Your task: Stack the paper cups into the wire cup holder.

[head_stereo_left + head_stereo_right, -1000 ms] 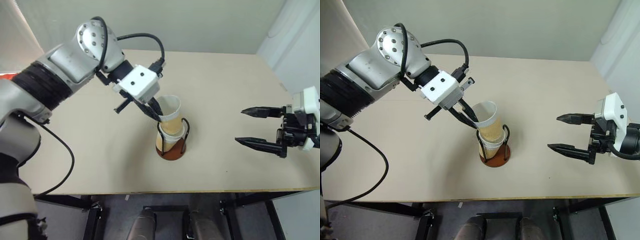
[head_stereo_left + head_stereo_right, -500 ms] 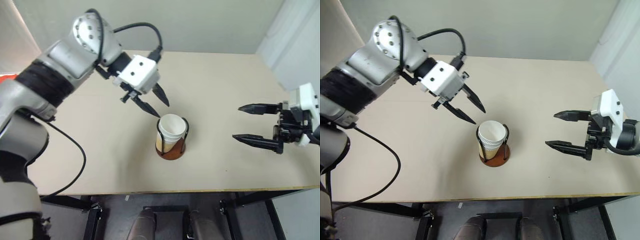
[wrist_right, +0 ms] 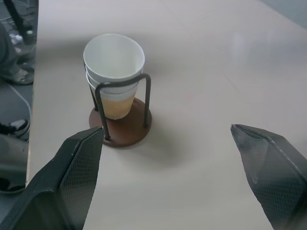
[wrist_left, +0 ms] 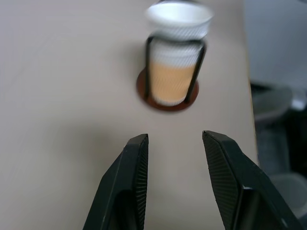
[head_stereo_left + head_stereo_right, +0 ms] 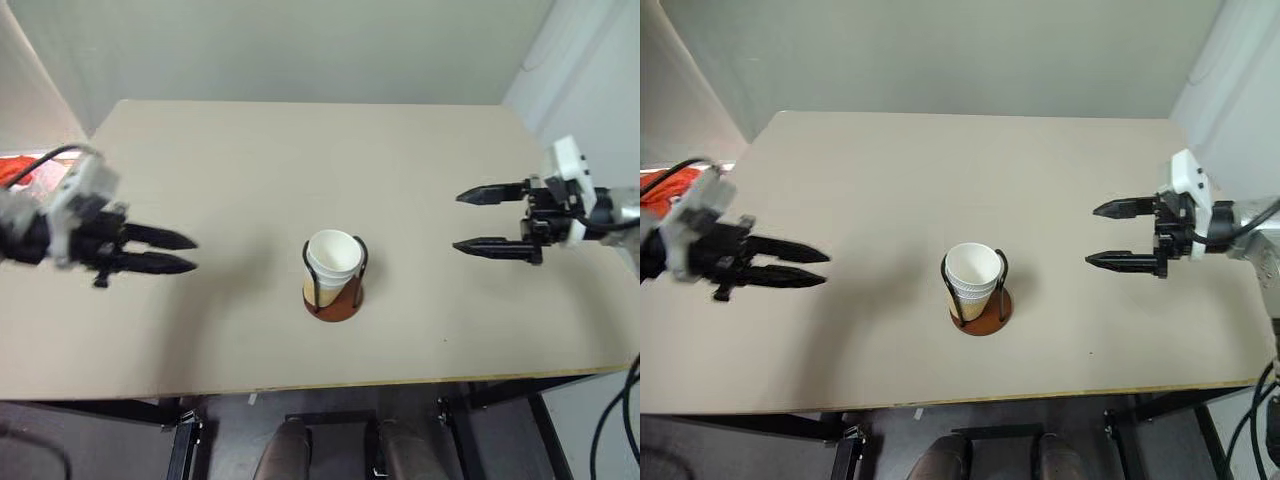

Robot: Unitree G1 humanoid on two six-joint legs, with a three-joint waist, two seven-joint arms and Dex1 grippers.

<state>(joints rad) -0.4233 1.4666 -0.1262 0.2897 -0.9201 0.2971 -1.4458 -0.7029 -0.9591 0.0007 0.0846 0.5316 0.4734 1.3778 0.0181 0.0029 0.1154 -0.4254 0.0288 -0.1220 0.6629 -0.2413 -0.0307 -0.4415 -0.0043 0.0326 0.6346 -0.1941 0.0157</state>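
A nested stack of paper cups [image 5: 332,258], tan outside and white at the rims, stands upright inside the wire cup holder [image 5: 336,304] at the table's middle. The holder's black loops rise on both sides of the stack from a reddish-brown base. Far to the left of it, my left gripper [image 5: 192,253] hovers over the table, open and empty, pointing at the cups [image 4: 178,28]. On the right, my right gripper [image 5: 456,220] is wide open and empty, also aimed at the holder [image 3: 127,134] from a distance. Neither gripper touches the cups.
The beige table [image 5: 300,150] has its front edge near me and a pale wall behind it. Something orange-red [image 5: 20,170] lies past the table's left edge. Bare tabletop lies between each gripper and the holder.
My left gripper let go of the top cup, which sank into the stack, and the arm swung far out to the left. The right gripper edged a little forward.
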